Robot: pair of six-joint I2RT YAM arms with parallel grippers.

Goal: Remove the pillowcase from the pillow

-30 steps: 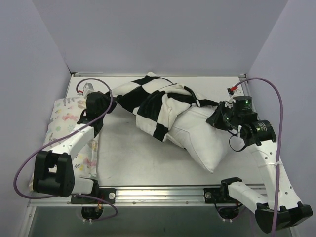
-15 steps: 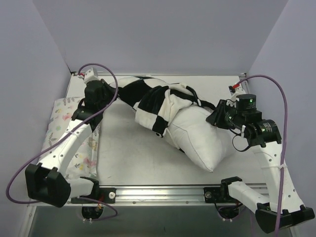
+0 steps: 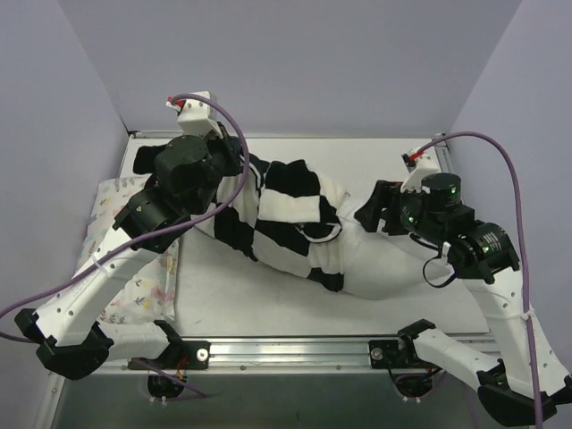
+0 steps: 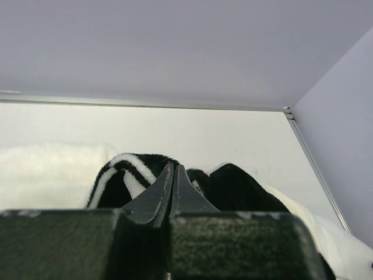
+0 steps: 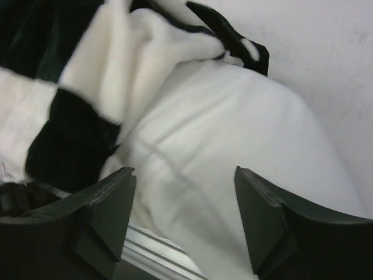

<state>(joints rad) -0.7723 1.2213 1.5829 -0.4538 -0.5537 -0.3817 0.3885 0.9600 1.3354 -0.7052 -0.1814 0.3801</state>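
Where it's bunched over pillow (image 3: 393, 268), pillowcase (image 3: 286, 192) shows big blk/wht checks.

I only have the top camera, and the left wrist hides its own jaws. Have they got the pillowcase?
Observer: In the left wrist view, the left gripper has its jaws shut. A fold of the pillowcase is drawn up to their tips, so it looks pinched.
Operator: And the right side?
Observer: The right gripper has its jaws open and is holding nothing.
Operator: What lies under them?
Observer: Bare white pillow. The pillowcase edge sits toward the upper left of the right wrist view.
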